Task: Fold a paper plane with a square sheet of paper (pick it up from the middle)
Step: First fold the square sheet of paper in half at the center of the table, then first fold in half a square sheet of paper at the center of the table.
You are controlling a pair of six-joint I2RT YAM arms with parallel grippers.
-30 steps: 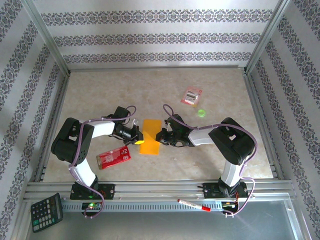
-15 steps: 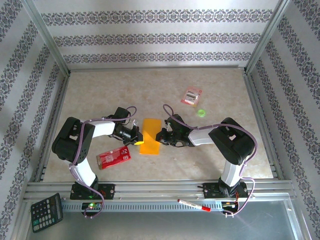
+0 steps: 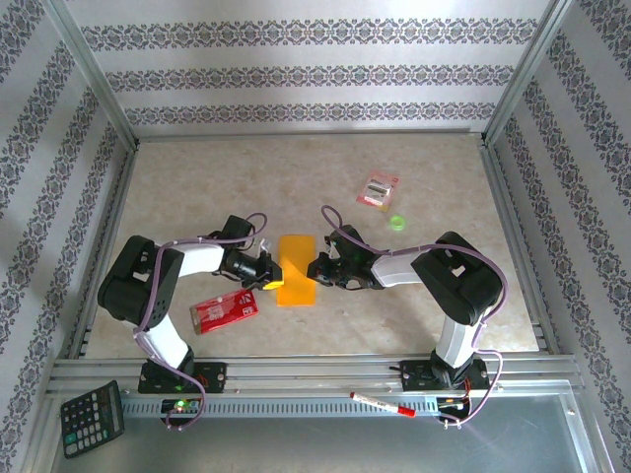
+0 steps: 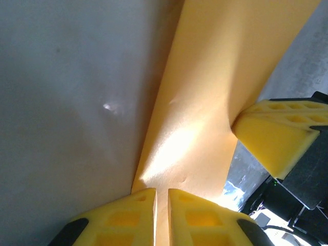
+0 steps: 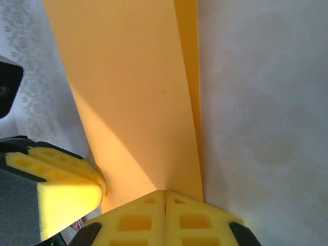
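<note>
The square sheet of paper [image 3: 295, 270] is orange-yellow and doubled into a tall narrow rectangle at the middle of the table. My left gripper [image 3: 268, 274] is at its left edge and my right gripper [image 3: 317, 268] at its right edge. In the left wrist view the sheet of paper [image 4: 205, 102] runs into the thin slit between the left gripper [image 4: 161, 197] fingertips. In the right wrist view the right gripper [image 5: 165, 197] is pressed shut where the sheet of paper [image 5: 133, 102] ends, with a second layer showing along the paper's right side.
A red rectangular packet [image 3: 225, 309] lies just near-left of the paper by the left arm. A small pink-and-white packet [image 3: 378, 189] and a small green object [image 3: 396, 223] sit to the back right. A calculator [image 3: 92, 418] and a red marker [image 3: 383, 404] lie on the front rail.
The left gripper has shifted slightly to the left. The left arm's elbow has dropped a little.
</note>
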